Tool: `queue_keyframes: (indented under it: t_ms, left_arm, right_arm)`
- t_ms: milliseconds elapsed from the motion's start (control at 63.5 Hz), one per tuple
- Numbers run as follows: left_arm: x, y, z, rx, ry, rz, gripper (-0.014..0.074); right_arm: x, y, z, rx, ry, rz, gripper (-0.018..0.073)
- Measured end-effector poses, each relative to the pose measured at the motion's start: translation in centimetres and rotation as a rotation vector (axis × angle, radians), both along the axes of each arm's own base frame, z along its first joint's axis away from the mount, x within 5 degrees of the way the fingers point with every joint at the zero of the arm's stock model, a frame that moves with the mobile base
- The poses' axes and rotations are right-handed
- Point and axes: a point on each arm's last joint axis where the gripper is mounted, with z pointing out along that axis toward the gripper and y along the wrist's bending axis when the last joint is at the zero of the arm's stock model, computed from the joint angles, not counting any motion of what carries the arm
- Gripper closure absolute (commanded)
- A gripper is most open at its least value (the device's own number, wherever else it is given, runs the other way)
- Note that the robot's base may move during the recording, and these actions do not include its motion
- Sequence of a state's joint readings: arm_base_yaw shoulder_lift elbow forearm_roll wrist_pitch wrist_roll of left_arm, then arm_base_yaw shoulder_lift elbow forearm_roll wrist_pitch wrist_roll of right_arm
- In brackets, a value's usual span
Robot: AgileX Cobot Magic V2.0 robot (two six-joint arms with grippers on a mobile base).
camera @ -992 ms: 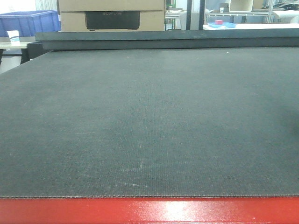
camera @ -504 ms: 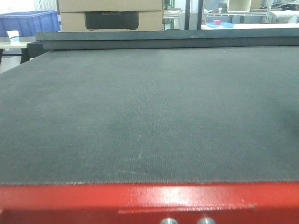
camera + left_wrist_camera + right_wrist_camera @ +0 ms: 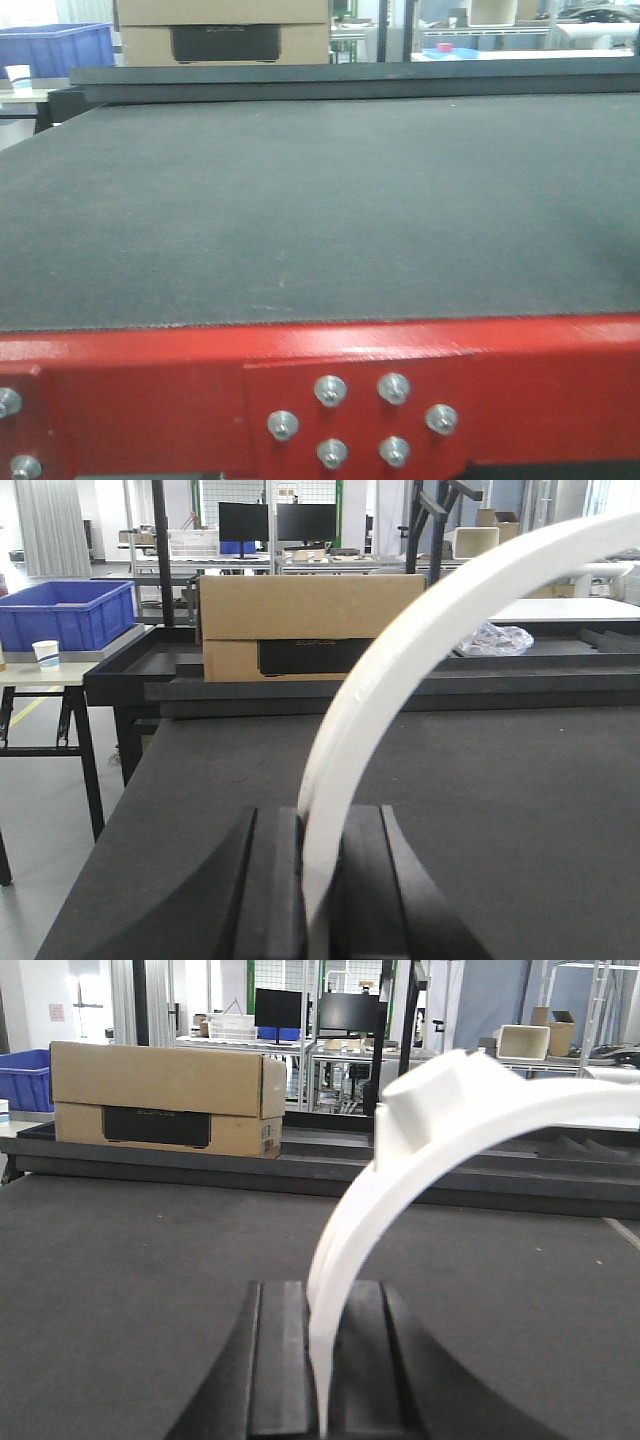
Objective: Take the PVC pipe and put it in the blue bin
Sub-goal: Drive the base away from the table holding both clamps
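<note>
Left tool (image 3: pixel 318 820) and right tool (image 3: pixel 320 1295) each pinch PVC pipe (image 3: pixel 400 645) over dark mat (image 3: pixel 300 200); blue bin (image 3: pixel 65 615) beyond.

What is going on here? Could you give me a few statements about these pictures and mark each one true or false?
1. The left tool grips a white PVC pipe piece that curves up and to the right. True.
2. The right tool holds nothing. False: it is shut on a second white piece, also curved, with a blocky tab on it.
3. The blue bin sits on the dark mat. False: it stands on a separate side table off to the left, with a paper cup by it.
4. A cardboard box stands beyond the far end of the mat. True.
</note>
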State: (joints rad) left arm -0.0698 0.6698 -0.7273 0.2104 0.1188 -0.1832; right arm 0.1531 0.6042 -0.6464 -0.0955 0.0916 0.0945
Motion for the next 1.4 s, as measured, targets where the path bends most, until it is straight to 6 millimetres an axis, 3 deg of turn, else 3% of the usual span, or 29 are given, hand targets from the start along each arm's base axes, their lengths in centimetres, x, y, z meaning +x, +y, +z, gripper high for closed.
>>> queue_keyframes:
  t_ms: [1402]
  left_arm:
    - [0.0,0.0,0.0,0.0,0.0,0.0,0.0707]
  right_arm:
    - [0.0,0.0,0.0,0.0,0.0,0.0,0.0715]
